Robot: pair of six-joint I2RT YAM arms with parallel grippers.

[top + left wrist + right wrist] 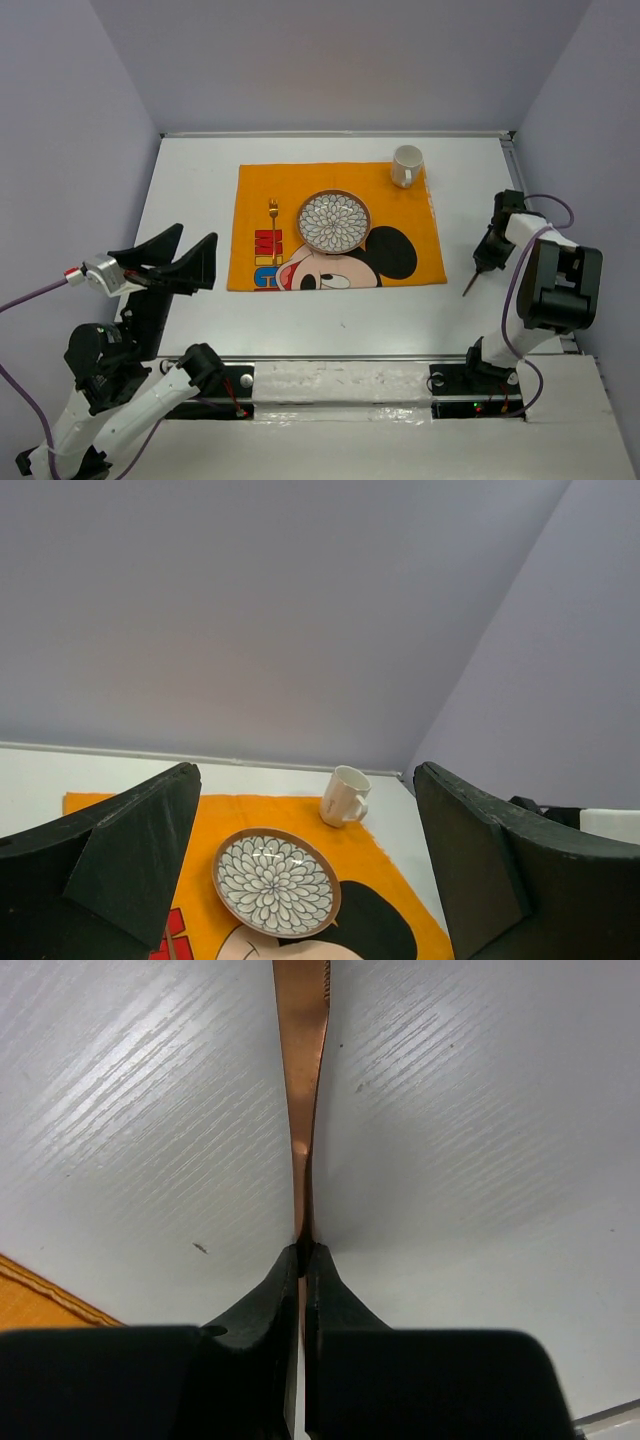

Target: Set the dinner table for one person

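Knife (302,1080), blade pointing away from the closed right gripper (302,1252) pinching it, hangs over bare bench (190,180) just right of placemat (260,180), plate (335,220) further left; left gripper (197,234) wide open, empty, farther off.

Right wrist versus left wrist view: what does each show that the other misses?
Only the right wrist view shows the right pincer shut on a copper knife that points away over the tabletop. Only the left wrist view shows the open left pincer, the patterned plate and the white mug at the mat's far corner. Both show the white dinner table and the orange placemat.
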